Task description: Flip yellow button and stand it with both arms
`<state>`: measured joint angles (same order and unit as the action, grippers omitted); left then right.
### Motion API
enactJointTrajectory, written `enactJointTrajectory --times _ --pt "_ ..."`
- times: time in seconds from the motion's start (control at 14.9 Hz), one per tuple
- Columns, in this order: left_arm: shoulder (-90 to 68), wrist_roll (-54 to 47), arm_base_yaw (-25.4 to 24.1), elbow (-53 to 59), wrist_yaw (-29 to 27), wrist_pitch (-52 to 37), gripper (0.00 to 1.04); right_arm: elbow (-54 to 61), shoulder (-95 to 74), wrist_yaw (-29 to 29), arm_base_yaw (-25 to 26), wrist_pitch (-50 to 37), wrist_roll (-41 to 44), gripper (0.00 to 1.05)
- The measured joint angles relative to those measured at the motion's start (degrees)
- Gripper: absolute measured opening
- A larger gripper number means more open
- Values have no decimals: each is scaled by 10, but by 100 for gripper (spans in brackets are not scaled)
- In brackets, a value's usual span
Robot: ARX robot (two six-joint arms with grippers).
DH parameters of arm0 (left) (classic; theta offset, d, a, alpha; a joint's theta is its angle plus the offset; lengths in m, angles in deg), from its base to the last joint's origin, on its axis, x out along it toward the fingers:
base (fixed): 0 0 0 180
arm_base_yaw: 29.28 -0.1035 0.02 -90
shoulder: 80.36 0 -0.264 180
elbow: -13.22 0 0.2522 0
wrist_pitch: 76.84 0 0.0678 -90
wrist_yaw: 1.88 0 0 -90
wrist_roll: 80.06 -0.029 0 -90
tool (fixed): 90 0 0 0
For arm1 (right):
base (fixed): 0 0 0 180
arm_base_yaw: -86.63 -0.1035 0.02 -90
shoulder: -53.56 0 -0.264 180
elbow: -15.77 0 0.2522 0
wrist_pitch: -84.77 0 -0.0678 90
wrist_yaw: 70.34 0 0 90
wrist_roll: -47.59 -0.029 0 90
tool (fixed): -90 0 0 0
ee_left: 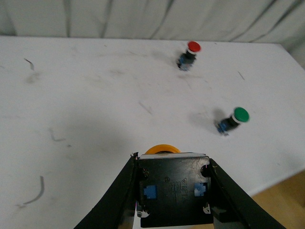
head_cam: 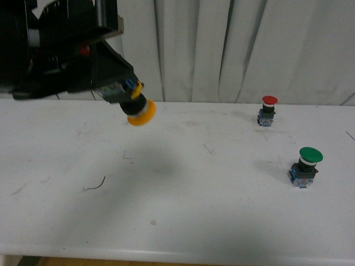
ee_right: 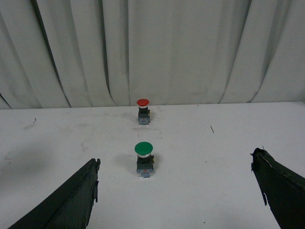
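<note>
At the far left of the front view the left arm [head_cam: 61, 50] hangs above the tabletop [head_cam: 183, 216]. Its jaws are clamped on the yellow button [head_cam: 138, 111], pinching the blue-black contact block on two sides. The button is clear of the surface, tilted so the cap points down and outward. A soft shadow lies on the white top below it. In the left wrist view the back of the block faces the camera and only a sliver of yellow cap shows beyond it. Gripping the block leaves the cap end free, which looks meant to give the other arm something to take during the flip.

Nearer the front, a thin curved scrap [head_cam: 95, 184] lies loose on the tabletop. Beyond it the red button [head_cam: 269, 110] stands upright near the curtain [head_cam: 233, 50], and the green button [head_cam: 305, 166] stands upright nearer the front edge. Both are well apart from the held one.

The right arm [ee_right: 71, 198] is absent from the front view. Its own camera shows its jaws wide apart and empty, facing the green and red buttons. It is probably some way from the handover point, though that is hard to judge from here.
</note>
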<state>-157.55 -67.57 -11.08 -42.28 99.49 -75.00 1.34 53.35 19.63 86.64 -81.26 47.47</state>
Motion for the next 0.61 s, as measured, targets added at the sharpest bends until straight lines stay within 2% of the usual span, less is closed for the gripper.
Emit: enactJointTrajectory --times 0.07,0.13,0.2,0.34,0.54,0.61 --pt "1 21 -1 19 20 -17 36 0 0 0 0 0 0 98" --pt "2 105 -45 79 99 -122 36 0 0 0 0 0 0 98" --pt "2 157 -57 102 152 -198 36 0 0 0 0 0 0 98" --pt "-9 256 -65 130 218 -338 36 0 0 0 0 0 0 98" --pt "-27 384 -49 161 219 -508 36 0 0 0 0 0 0 98" --pt "-27 403 -38 161 218 -537 36 0 0 0 0 0 0 98"
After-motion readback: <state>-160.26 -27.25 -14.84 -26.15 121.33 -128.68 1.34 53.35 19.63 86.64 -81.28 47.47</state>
